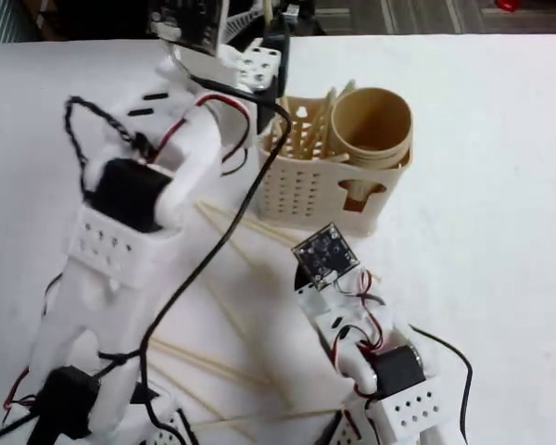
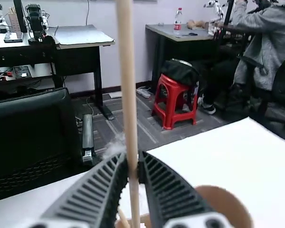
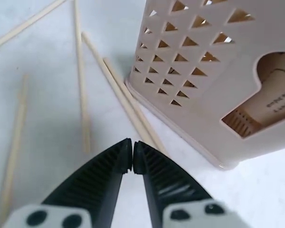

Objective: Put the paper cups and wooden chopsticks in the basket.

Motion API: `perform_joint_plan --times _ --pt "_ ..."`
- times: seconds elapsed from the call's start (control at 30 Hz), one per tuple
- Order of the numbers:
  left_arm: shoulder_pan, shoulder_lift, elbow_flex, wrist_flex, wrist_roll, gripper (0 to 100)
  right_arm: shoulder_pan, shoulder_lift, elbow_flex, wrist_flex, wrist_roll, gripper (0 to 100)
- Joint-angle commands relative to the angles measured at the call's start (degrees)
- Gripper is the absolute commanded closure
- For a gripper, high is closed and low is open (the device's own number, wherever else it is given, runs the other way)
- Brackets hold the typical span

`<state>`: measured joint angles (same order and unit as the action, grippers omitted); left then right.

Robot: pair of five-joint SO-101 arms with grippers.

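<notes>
Your left hand is clamped on one chopstick, upright over the 11 o'clock corner of the basket — paper cups already inside. Drop straight down. Your right hand is closed, empty — loose chopsticks lie at its 10 o'clock.

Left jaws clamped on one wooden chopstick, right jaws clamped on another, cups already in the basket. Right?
One error: the right jaws are shut on nothing. The right wrist view shows them closed over the white table, pale wooden chopsticks lying loose beside the beige perforated plastic basket. Rest holds.
</notes>
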<state>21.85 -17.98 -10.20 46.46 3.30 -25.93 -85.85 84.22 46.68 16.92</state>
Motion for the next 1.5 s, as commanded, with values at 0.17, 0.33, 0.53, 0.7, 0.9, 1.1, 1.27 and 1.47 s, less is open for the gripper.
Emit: perform_joint_plan --times 0.17,0.33,0.53,0.7,0.9,1.1,1.27,1.47 --pt "0.57 -2.15 13.8 -11.43 -5.8 88 0.22 -0.84 -0.44 -1.1 0.53 98.0" --pt "-0.48 -2.59 11.16 -3.78 -5.71 79 0.22 -0.84 -0.09 -1.1 2.46 98.0" --pt "-7.96 -2.24 -0.26 11.78 -5.54 81 0.22 -0.84 0.09 -1.19 2.55 98.0" --pt "-16.31 -2.15 -3.96 24.97 -5.8 78 0.13 -0.84 0.09 -1.19 2.55 98.0" --pt "-24.4 -1.98 1.58 31.91 -6.15 73 0.13 -0.84 0.09 -1.19 2.55 97.9" --pt "-27.82 0.75 14.07 29.63 -9.14 73 0.13 -0.84 0.09 -1.19 2.55 97.9" --pt "-29.85 13.14 16.26 25.67 -9.14 73 0.13 -0.84 0.18 -1.19 2.55 97.8" --pt "-29.67 28.18 9.32 28.22 -7.91 73 0.13 -0.84 0.7 -1.27 2.55 97.8"
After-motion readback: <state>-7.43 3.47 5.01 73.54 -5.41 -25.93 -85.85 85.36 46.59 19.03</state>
